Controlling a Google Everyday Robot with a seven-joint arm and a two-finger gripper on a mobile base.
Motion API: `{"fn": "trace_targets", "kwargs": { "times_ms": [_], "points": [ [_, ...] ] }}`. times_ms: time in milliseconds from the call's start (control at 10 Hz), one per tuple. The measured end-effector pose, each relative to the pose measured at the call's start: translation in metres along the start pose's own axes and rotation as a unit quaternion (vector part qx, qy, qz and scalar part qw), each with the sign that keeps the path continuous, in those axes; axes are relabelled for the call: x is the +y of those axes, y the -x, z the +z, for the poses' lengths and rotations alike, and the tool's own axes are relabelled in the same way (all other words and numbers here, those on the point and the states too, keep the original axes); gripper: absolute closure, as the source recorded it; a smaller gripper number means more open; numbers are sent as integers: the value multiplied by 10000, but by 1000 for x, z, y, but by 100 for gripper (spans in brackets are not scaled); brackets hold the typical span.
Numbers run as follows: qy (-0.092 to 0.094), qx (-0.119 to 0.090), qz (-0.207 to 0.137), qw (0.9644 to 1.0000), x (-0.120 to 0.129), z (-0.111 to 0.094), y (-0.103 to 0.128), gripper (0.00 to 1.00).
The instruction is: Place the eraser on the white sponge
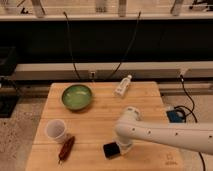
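Note:
The eraser (110, 149), a flat black block, is in my gripper, low over the wooden table (102, 116) near its front edge. My gripper (123, 146) is at the end of the white arm (165, 134), which reaches in from the right. The gripper is down at the table, closed on the eraser's right side. The white sponge is out of view; the arm may be covering it.
A green bowl (77, 96) sits at the back left. A white bottle (122, 85) lies at the back middle. A white cup (56, 131) and a dark red elongated object (66, 148) are at the front left. A blue box (175, 116) with cables sits off the table's right edge.

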Motion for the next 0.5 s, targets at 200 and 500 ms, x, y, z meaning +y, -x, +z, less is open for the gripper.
{"fn": "trace_targets", "kwargs": {
  "times_ms": [200, 500],
  "points": [
    [-18, -2, 134, 9999, -2, -6, -9, 99],
    [-22, 25, 308, 9995, -5, -23, -28, 99]
  ]
}}
